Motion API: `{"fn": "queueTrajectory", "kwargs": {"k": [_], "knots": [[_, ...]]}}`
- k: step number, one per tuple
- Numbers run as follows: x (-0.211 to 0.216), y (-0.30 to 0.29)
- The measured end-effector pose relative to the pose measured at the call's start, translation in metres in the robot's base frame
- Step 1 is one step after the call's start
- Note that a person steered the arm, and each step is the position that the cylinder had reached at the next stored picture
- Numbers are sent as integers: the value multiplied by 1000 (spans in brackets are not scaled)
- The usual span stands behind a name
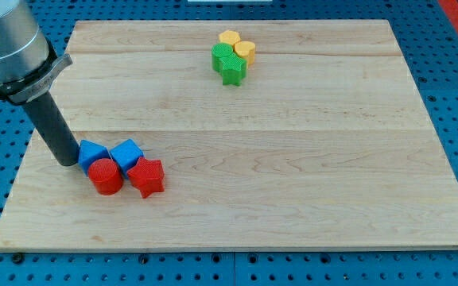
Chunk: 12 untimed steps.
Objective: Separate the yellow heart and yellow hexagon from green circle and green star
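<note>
Near the view's top centre four blocks sit bunched together and touching: a yellow hexagon (229, 38) at the top, a yellow heart (246, 52) on the right, a green circle (223, 56) on the left and a green star (234, 71) at the bottom. My tip (67, 161) rests on the board at the lower left, far from that bunch. It stands right beside the left edge of a blue block (92, 152).
At the lower left a second bunch lies by my tip: the blue block, a blue cube (126, 153), a red cylinder (105, 175) and a red star (147, 176). The wooden board (293, 159) lies on a blue perforated table.
</note>
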State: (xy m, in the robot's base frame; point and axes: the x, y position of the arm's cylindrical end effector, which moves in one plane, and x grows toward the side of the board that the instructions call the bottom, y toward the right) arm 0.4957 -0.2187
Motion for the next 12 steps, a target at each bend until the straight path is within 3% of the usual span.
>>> {"fn": "queueTrajectory", "kwargs": {"k": [2,3,5,6,8,9,12], "knots": [[-11,0],[-77,0],[-194,55],[-226,136],[-239,235],[-208,245],[-233,229]]}}
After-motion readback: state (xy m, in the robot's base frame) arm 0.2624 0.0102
